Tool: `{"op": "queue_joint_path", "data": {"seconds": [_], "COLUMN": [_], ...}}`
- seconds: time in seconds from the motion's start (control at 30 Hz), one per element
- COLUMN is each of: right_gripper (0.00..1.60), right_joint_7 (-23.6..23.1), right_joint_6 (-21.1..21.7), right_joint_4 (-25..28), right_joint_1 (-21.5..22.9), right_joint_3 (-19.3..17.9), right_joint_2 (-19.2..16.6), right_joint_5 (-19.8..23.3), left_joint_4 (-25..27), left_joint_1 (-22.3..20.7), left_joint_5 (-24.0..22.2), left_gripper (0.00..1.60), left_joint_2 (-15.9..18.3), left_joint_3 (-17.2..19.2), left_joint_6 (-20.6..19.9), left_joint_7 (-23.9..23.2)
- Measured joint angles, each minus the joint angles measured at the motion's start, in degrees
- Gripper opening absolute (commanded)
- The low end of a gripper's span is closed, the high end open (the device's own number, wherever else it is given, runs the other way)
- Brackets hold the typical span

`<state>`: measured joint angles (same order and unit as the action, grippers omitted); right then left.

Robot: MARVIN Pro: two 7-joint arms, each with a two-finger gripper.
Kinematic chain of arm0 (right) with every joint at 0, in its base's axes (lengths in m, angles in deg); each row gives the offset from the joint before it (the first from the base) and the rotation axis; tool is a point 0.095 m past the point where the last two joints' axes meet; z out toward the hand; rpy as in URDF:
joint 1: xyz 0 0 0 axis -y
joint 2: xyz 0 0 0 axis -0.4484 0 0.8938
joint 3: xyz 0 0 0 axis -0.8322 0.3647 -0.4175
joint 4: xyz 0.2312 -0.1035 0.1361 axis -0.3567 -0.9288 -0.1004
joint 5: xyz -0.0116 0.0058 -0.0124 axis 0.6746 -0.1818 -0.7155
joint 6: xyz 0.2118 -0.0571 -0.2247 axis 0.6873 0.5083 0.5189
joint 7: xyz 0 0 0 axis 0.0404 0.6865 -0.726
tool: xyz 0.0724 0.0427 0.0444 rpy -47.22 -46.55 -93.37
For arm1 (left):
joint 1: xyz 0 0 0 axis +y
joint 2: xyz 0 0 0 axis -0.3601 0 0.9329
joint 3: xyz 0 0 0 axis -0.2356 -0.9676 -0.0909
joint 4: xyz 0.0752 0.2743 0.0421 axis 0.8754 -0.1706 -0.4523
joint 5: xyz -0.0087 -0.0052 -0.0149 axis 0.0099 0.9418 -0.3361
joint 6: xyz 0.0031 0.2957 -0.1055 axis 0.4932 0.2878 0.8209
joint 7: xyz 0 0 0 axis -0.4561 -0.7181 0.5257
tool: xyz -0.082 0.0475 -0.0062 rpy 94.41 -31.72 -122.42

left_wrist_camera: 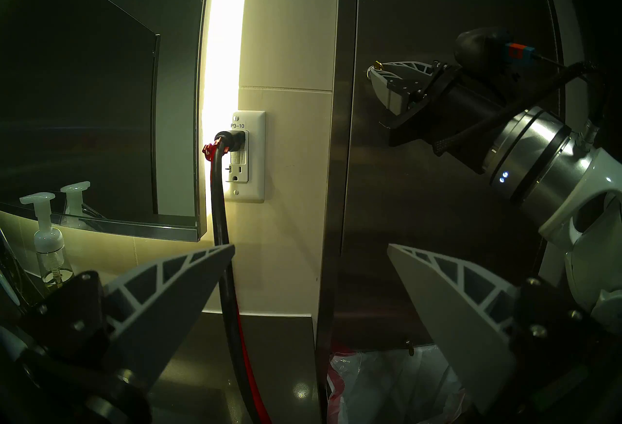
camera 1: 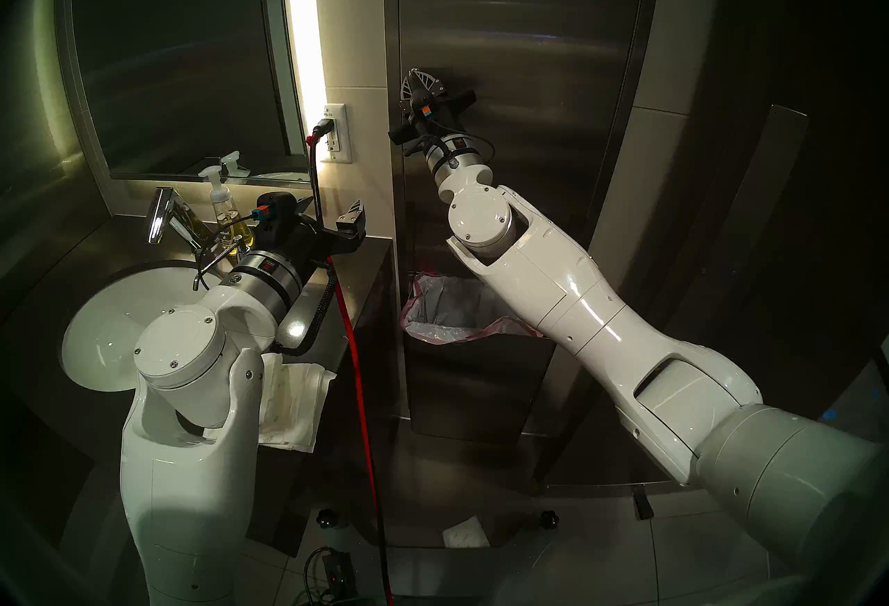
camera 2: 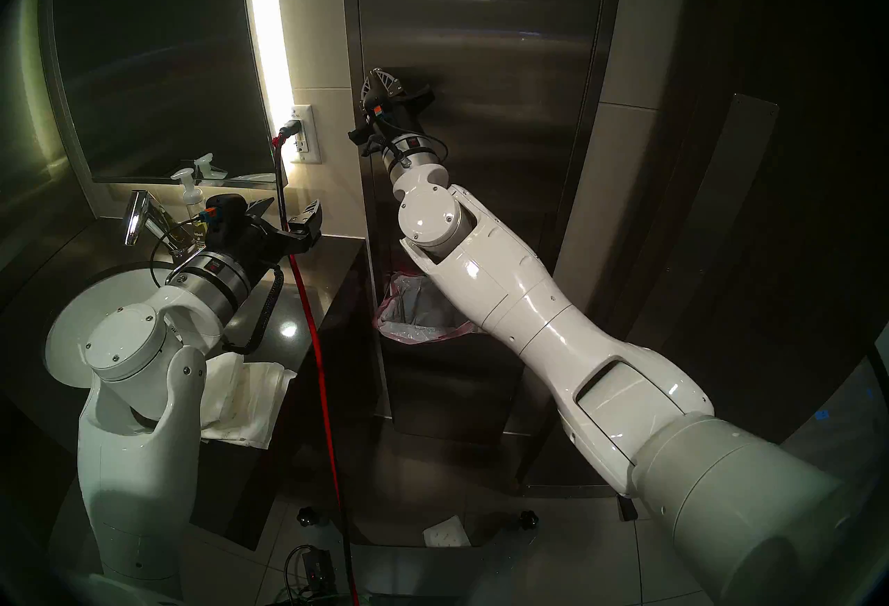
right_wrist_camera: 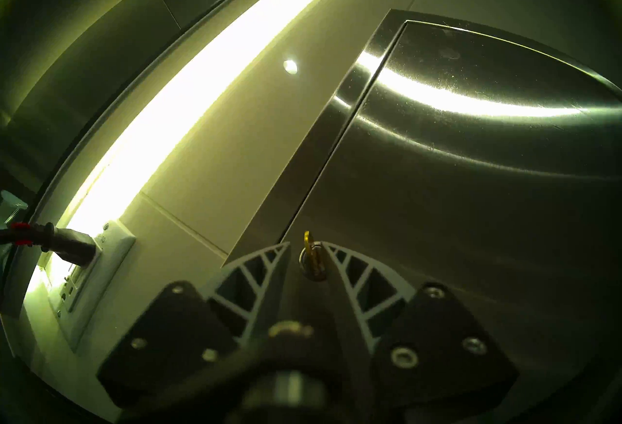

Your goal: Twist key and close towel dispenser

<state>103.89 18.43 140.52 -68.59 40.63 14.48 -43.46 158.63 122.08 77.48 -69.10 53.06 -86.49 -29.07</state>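
The towel dispenser [camera 1: 519, 119] is the tall shiny steel box that fills the middle and upper right of the head view. Its long door lies flat in its frame. Low in the box sits a bin with a clear liner [camera 1: 447, 306], just under the right arm.

The right pincer [right_wrist_camera: 306, 245] reaches up to the left edge of the door. In the right wrist view the little gold key [right_wrist_camera: 311, 256] sits low in the middle of the frame, stuck in a round silver lock [right_wrist_camera: 314, 270]. The key stands between the two fingertips — one grey finger on each side of it, very close. There is a thin gap on both sides, so the pincer is spread a little and is not pinching the key. In the left wrist view, the key [left_wrist_camera: 378, 63] peeks out as a tiny gold dot at the tip of the right pincer [left_wrist_camera: 375, 71], in the upper right of the frame, right against the steel door.

The left pincer [left_wrist_camera: 309, 246] is spread wide and holds nothing. It hangs over the dark tabletop [camera 1: 336, 316] at the left of the head view, well apart from the key.

On the wall between the mirror [camera 1: 178, 47] and the dispenser is a white outlet [camera 1: 336, 133] with a black and red cord [camera 1: 356, 350] plugged in — the cord runs down to the floor. A soap bottle [camera 1: 223, 210] stands by the tap [camera 1: 161, 215], above the white sink [camera 1: 120, 326]. A crumpled white towel [camera 1: 293, 393] lies on the tabletop edge.
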Motion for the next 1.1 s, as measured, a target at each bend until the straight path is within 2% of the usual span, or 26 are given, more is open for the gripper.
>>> {"op": "queue_joint_path", "data": {"seconds": [0.07,0.2,0.57,0.77,0.9,1.1], "right_gripper": [0.1,0.0,0.0,0.0,0.0,0.0], "right_joint_7": [0.1,0.3,-1.1,-4.2,-7.9,-13.0], "right_joint_6": [-0.2,-0.5,-0.9,1.3,3.3,4.2], "right_joint_4": [-0.3,-0.7,-1.2,-0.3,0.9,2.4], "right_joint_1": [0.0,0.1,0.7,1.8,3.1,4.5], "right_joint_3": [-0.1,-0.2,-0.3,-0.4,-0.2,-0.1], "right_joint_2": [0.1,0.3,-0.1,-1.6,-3.5,-6.3], "right_joint_5": [0.0,-0.1,-0.4,-0.9,-2.0,-3.2], "left_joint_4": [0.0,0.0,0.0,0.0,0.0,0.0], "left_joint_1": [0.0,0.0,0.0,0.0,0.0,0.0], "left_joint_5": [0.0,0.0,0.0,0.0,0.0,0.0], "left_gripper": [1.6,1.6,1.6,1.6,1.6,1.6], "left_joint_2": [0.0,0.0,0.0,0.0,0.0,0.0], "left_joint_3": [0.0,0.0,0.0,0.0,0.0,0.0], "left_joint_6": [0.0,0.0,0.0,0.0,0.0,0.0], "left_joint_7": [0.0,0.0,0.0,0.0,0.0,0.0]}}
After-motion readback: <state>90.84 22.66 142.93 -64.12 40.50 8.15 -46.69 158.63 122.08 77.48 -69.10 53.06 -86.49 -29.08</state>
